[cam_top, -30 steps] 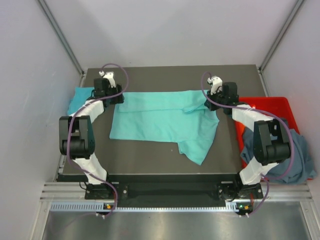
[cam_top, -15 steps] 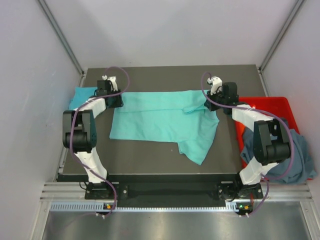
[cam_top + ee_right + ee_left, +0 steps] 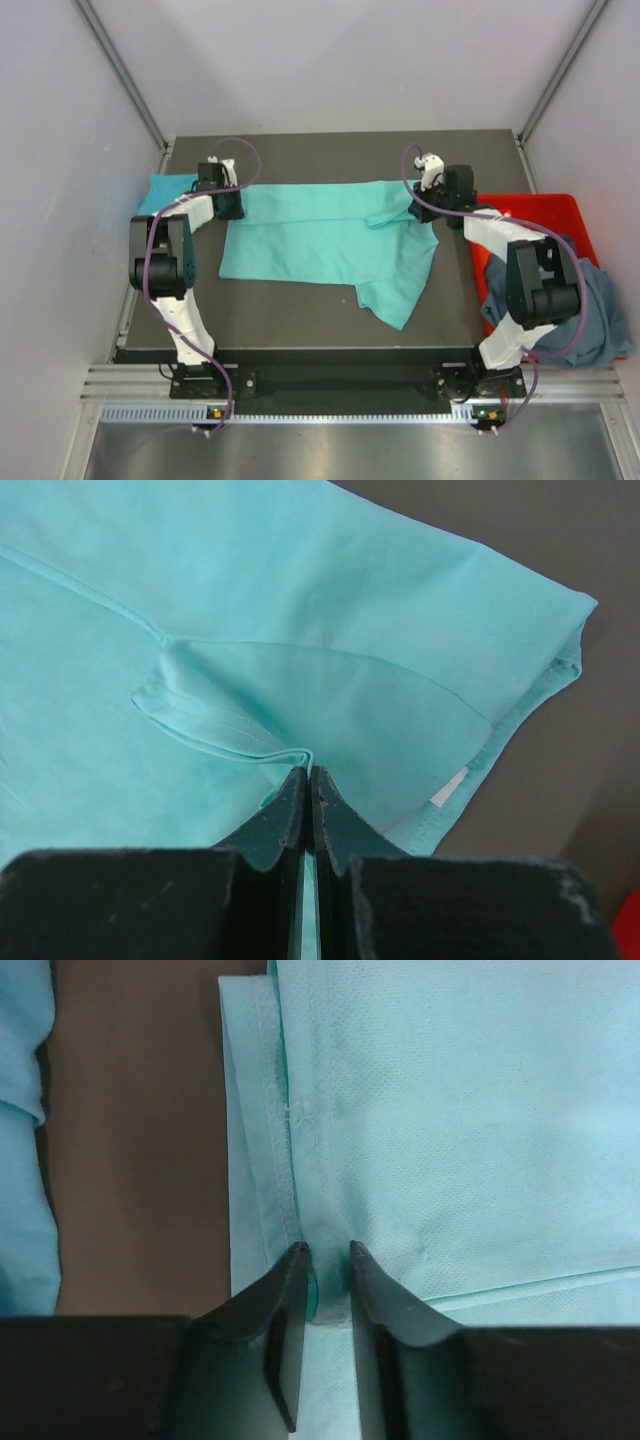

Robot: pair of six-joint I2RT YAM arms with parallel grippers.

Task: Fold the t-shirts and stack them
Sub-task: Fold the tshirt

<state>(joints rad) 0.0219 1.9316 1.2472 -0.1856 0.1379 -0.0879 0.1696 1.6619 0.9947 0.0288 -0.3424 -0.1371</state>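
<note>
The cyan-blue t-shirt [image 3: 160, 190] lies at the far left edge of the surface [image 3: 300, 320], partly hidden under the left arm, so I cannot see how it is folded. The left fingers [image 3: 297, 1265] stand only a narrow way apart at the far left hem of the mint-teal t-shirt [image 3: 320, 235], with a small ridge of cloth between them; whether they already pinch it I cannot tell. If they catch only the upper layer, the fold may go crooked. This shirt lies spread across the middle of the surface. The right fingers [image 3: 308, 780] are pressed together on a thin fold by the sleeve; so little cloth could slip out in a lift. At the right, the slate grey-blue t-shirt [image 3: 600, 300] hangs over the red crate [image 3: 540, 205], mostly behind the right arm
</note>
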